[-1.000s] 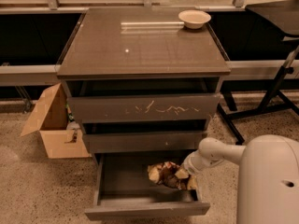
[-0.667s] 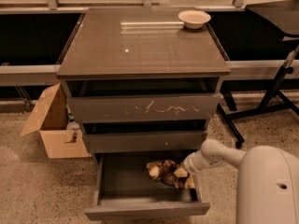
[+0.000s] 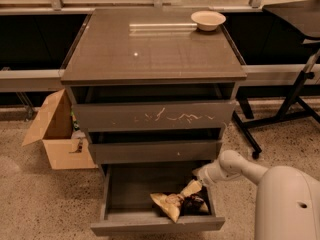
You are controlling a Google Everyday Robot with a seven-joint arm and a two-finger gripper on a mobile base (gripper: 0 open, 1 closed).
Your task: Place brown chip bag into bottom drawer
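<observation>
A speckled stone floor (image 3: 35, 204) runs under a row of dark panels and a pale ledge along the back wall. In the middle of the camera view stands the grey cabinet (image 3: 150, 54), its glossy top catching a streak of light. A cream bowl (image 3: 208, 19) sits upright near the far right corner of that top. On the floor just left of the cabinet is an open cardboard box (image 3: 56, 136) with one flap raised, and to the right the black legs of a stand (image 3: 292, 101) spread over the floor.

The cabinet has three drawers. The upper drawer (image 3: 150, 116), with white scratches on its front, is slightly out, and so is the narrower middle drawer (image 3: 155, 152) below it. The bottom drawer (image 3: 155, 225) is pulled well out, so its shallow tray lies open to the camera.

The brown chip bag (image 3: 178, 202) lies inside the bottom drawer, in the front right part of the tray. It is crumpled, with a dark middle and tan ends. The gripper (image 3: 199, 176) is over the right rear part of the tray, right at the bag. It is open and free of the bag. The white arm (image 3: 239, 166) reaches in from the right, from the robot's rounded white body (image 3: 290, 204) at the lower right corner
</observation>
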